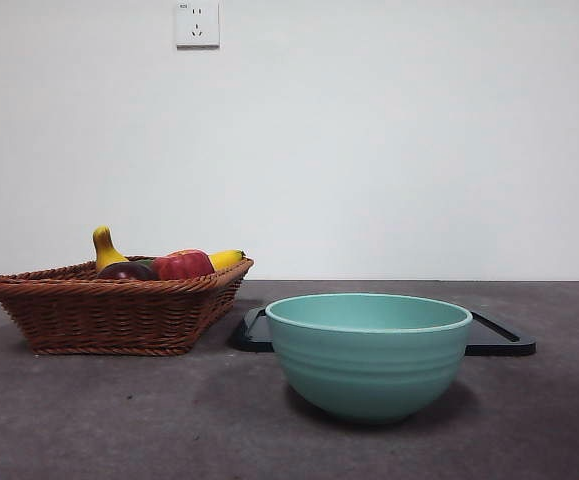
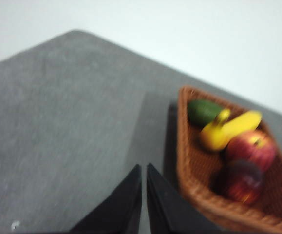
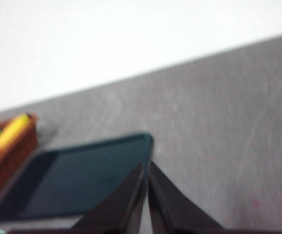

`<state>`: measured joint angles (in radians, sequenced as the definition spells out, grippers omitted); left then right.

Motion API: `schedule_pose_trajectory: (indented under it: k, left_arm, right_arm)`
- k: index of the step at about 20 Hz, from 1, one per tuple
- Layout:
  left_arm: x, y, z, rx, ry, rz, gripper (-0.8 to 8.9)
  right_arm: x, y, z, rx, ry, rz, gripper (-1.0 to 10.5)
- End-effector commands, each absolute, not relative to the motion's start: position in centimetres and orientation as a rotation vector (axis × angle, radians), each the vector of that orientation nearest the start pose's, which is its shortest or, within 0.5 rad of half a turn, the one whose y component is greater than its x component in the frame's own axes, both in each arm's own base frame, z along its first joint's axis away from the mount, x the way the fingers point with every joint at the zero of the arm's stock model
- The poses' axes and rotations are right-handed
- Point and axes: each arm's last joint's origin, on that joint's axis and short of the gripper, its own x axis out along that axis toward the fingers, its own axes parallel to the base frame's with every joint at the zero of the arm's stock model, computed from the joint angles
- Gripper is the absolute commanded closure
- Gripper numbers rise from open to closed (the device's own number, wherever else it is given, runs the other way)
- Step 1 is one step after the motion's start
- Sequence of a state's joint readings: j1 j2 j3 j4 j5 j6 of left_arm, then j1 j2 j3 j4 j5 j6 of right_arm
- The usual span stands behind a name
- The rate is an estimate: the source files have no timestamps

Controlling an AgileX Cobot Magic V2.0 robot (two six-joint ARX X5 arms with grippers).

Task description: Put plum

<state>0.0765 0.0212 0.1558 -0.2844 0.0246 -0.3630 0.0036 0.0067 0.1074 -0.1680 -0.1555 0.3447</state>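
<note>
Both end effectors (image 2: 144,168) (image 3: 146,167) closed, aloft.

We are seeing even, soft lighting in the sharp front view; both wrist views are showing blur.

No text, label, brand, number or sign is readable on anything in these views.

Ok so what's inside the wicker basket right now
The basket holds the dark plum, a red apple, a yellow banana and a green fruit. Anything beneath them is covered. In the front view the rim hides their lower halves.
</note>
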Motion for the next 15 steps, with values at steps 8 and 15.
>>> schedule_pose_trajectory:
  k: [8,15]
  left_arm:
    - [7.9,0.3,25.8,-0.362,0.148,-0.025,7.99]
    - [8.5,-0.2,30.5,-0.226,0.312,-0.21,7.99]
  right_arm:
    - [7.2,0.5,25.8,0.335,0.072,0.169,9.4]
    - [7.6,0.9,31.0,0.253,0.271,0.292,9.4]
